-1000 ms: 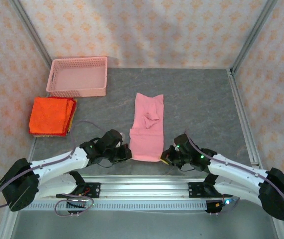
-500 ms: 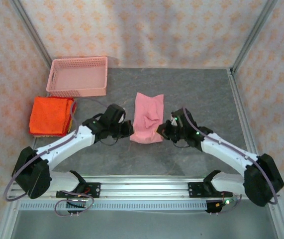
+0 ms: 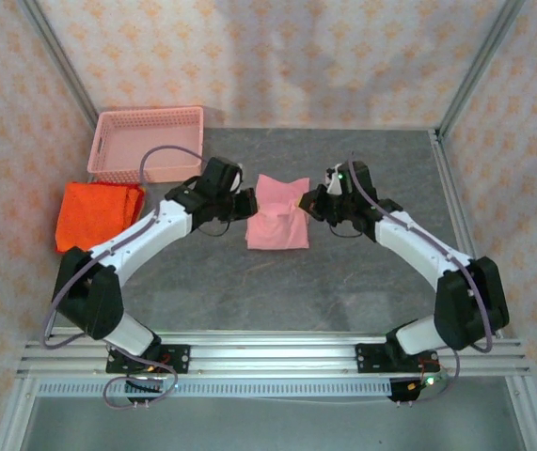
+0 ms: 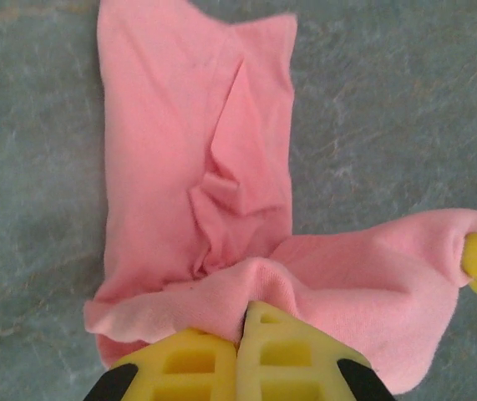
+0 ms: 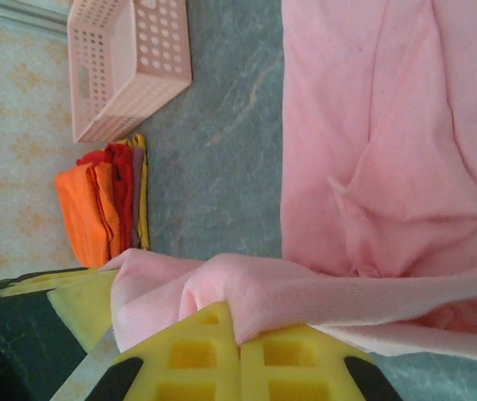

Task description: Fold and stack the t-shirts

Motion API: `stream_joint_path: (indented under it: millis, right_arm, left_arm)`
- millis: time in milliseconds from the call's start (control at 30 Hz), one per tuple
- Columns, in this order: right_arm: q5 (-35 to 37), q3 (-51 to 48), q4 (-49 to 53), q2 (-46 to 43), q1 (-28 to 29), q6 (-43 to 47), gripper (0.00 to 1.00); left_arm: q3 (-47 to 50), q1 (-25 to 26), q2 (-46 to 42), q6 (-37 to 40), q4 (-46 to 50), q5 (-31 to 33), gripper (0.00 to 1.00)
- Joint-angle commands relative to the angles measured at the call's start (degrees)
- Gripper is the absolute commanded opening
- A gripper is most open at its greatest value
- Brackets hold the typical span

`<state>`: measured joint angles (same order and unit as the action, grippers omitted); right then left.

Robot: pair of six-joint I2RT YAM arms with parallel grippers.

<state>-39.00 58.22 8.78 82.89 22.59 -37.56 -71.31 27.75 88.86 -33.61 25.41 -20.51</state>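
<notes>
Pink t-shirt, location: the pink t-shirt [image 3: 277, 225] lies at the middle of the table [image 3: 381, 272], between the two grippers and well apart from the other cloth.
Pink t-shirt, condition: one part rests flat on the grey surface with a raised crease down its middle. One edge is lifted off the surface and doubled back over the flat part.
Left gripper: the left gripper [image 3: 247, 205] sits at the shirt's left side. Its yellow fingers [image 4: 213, 338] are pressed together, with a corner of the lifted edge pinched between them.
Right gripper: the right gripper [image 3: 313, 205] sits at the shirt's right side, about level with the left one. Its yellow fingers [image 5: 263, 363] are likewise closed tight on the opposite corner of that edge.
Held edge: the cloth spans from one gripper to the other, slightly slack. The rolled hem is visible in both wrist views.
Arms: both reach forward from their bases and bend inward toward the shirt.
Orange-red t-shirts: the orange-red t-shirts [image 3: 97, 216] form a folded stack at the left edge of the table, just in front of the basket [image 3: 148, 143]. Whether stack and basket touch cannot be told. The right wrist view shows orange and red layers at the stack's edge.
Basket: pink mesh, upright, in the far-left corner of the table.
Stacking status: the pink shirt is not on the stack.
</notes>
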Motion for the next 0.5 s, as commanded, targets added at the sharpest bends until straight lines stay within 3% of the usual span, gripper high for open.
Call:
stream_joint_path:
  millis: [0,467]
  right_arm:
    - [-2.08,3.91,-0.33,2.4,-1.53,3.67,0.0]
    - [-3.79,10.52,-5.76,14.18,-7.26,2.94,0.0]
  left_arm:
    - [-5.63,-1.15,2.85,2.67,2.1,0.39,0.0]
    - [-23.83,-3.29,20.16,6.7,6.07,-1.99,0.0]
